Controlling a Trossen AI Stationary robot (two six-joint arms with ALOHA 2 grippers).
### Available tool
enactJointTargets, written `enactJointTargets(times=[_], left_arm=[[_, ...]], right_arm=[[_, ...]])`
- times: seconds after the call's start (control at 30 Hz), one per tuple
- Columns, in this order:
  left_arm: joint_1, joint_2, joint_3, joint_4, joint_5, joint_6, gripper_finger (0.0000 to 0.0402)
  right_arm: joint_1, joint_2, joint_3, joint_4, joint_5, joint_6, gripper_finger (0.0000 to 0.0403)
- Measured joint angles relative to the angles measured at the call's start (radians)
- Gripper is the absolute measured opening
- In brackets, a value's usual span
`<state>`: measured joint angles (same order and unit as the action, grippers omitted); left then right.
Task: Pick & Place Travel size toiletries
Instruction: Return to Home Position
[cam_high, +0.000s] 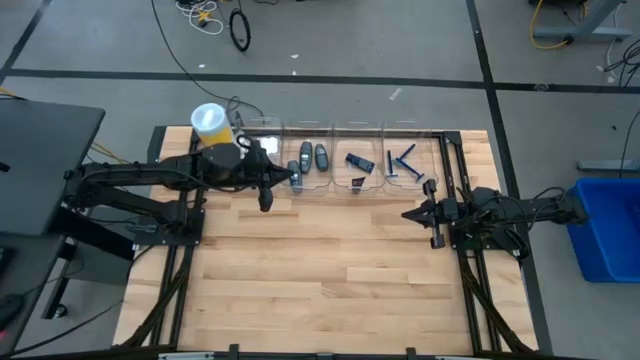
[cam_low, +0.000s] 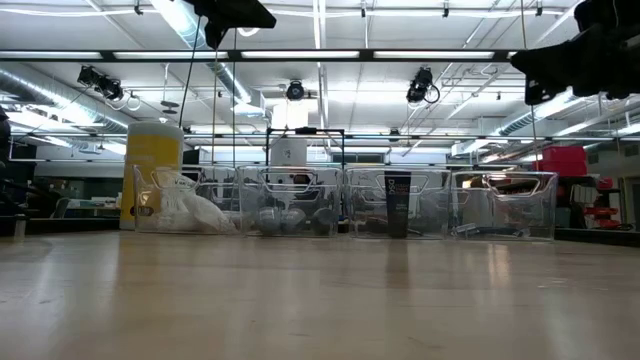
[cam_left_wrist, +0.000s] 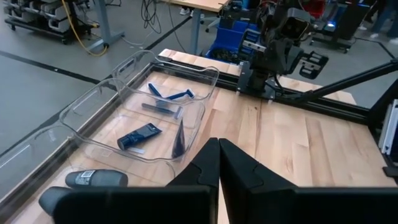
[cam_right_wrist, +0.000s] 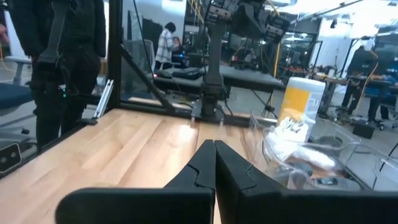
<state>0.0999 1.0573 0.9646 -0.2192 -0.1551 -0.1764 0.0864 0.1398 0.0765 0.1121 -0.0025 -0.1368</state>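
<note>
Several clear bins (cam_high: 345, 128) stand in a row along the table's far edge. From left to right they hold white packets (cam_high: 262, 146), dark grey oval pieces (cam_high: 306, 155), dark blue tubes (cam_high: 358, 160) and blue razors (cam_high: 404, 160). My left gripper (cam_high: 297, 178) is shut and empty. It hangs above the near rim of the bin with the ovals and points toward the table's right. My right gripper (cam_high: 405, 213) is also shut and empty, at the right side, pointing left. The left wrist view shows the razors (cam_left_wrist: 171, 95), a tube (cam_left_wrist: 140, 135) and an oval piece (cam_left_wrist: 96, 179) lying on the bin floors.
A tall yellow cylinder with a white lid (cam_high: 210, 122) stands at the far left, beside the bins. Black frame rails (cam_high: 455, 180) run along the table's sides. A blue crate (cam_high: 606, 228) sits on the floor off the right edge. People (cam_right_wrist: 62, 56) stand beyond the table.
</note>
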Motion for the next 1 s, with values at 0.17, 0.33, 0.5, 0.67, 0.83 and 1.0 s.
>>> enactJointTargets(times=[0.17, 0.33, 0.5, 0.67, 0.83, 1.0], left_arm=[[-0.009, 0.000, 0.000, 0.000, -0.018, 0.000, 0.0004], [-0.009, 0.000, -0.001, 0.000, -0.047, 0.001, 0.0008], [-0.009, 0.000, -0.001, 0.000, -0.048, 0.004, 0.0004], [-0.009, 0.000, -0.001, -0.004, -0.069, 0.004, 0.0008], [-0.009, 0.000, -0.001, -0.004, -0.071, 0.004, 0.0004], [-0.009, 0.001, -0.001, -0.003, -0.081, 0.003, 0.0008]], right_arm=[[0.000, -0.057, 0.000, -0.040, -0.002, -0.004, 0.0001], [0.000, -0.115, 0.000, -0.155, -0.001, -0.014, 0.0000], [0.000, -0.141, 0.000, -0.190, 0.000, -0.049, 0.0000], [0.000, -0.140, 0.000, -0.198, -0.008, -0.064, 0.0000], [0.000, -0.140, -0.026, -0.182, -0.033, -0.071, 0.0000], [0.000, -0.140, -0.067, -0.092, -0.047, -0.072, 0.0000]])
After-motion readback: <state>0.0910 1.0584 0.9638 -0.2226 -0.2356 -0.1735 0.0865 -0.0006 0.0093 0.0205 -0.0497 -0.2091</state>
